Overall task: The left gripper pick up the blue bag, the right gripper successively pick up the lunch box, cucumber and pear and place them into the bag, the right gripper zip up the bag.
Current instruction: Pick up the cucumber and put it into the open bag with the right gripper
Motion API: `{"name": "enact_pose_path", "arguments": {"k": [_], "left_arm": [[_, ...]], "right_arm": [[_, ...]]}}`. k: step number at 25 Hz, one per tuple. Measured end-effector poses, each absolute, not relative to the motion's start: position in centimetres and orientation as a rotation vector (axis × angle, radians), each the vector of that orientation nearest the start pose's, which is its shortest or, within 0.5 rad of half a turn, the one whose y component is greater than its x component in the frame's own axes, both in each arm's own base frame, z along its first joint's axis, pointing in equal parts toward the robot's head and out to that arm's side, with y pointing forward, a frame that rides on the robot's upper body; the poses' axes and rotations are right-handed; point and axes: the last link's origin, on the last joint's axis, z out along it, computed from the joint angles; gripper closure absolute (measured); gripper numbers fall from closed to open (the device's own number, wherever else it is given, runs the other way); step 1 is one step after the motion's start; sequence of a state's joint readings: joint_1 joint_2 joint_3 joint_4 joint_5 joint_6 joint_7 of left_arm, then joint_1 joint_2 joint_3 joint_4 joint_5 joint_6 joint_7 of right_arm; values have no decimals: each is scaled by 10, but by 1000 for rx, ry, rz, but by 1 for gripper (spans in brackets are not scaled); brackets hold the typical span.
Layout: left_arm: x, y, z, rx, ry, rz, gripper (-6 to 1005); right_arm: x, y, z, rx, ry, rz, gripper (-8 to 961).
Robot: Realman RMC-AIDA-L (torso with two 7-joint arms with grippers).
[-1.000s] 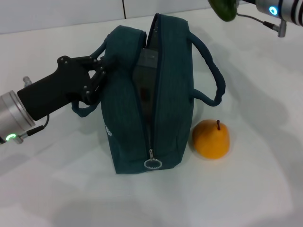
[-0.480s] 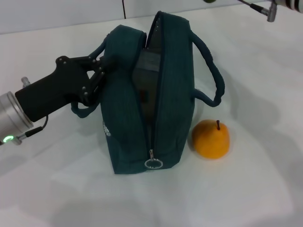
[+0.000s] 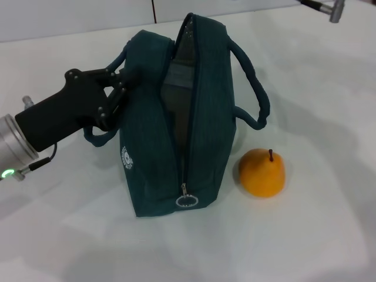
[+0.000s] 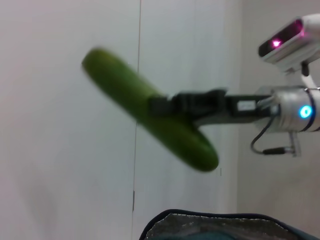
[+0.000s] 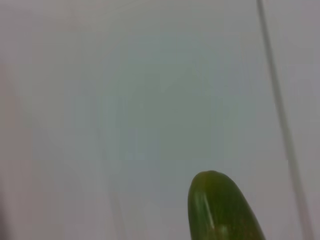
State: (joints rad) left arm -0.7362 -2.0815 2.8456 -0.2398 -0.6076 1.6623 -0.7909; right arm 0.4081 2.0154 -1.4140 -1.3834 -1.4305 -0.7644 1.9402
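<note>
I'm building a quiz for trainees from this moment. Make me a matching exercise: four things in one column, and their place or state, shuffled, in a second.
Things:
1. cucumber
2. pear
3. blue bag
4. left end effector

Places or states:
A. on the table, right beside the bag
B. at the bag's handle
C. held in the air by the right end effector
D. upright on the table, zipper open

Pairs: 1-C, 2-A, 3-D, 4-B
</note>
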Motion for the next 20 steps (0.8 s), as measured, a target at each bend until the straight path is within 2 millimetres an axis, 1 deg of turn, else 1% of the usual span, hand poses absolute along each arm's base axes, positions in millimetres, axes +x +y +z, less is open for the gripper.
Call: {"name": "enact_pose_path", "arguments": {"k": [3,6,8,11,14,17,20], "left_arm": [[-227,337,-28,-2470,-270,-1133,953],[-226,337,-28,-2471,-271,-1138,953],[-226,336,-29,-2471,-271,-1142,953],[-225,336,-30,-2475,-272,-1144,953],[-224,336,-31,-2479,-271,-1147,953],[-223,336,-32,-2484,-268,-1148,953],[-223,336,-32,-2485,-268,-1150,953]], "right_arm": [[107,388,76,-2282,497,1131,280],[120,382,82,-2322,504,1270,278],[129,383,83,-2341,529,1335,277],[143,389,79,-2366,602,1414,276],[148,397,71,-2393,676,1450,274],[145,400,62,-2451,699,1452,273],[138,400,49,-2518,716,1445,271]]}}
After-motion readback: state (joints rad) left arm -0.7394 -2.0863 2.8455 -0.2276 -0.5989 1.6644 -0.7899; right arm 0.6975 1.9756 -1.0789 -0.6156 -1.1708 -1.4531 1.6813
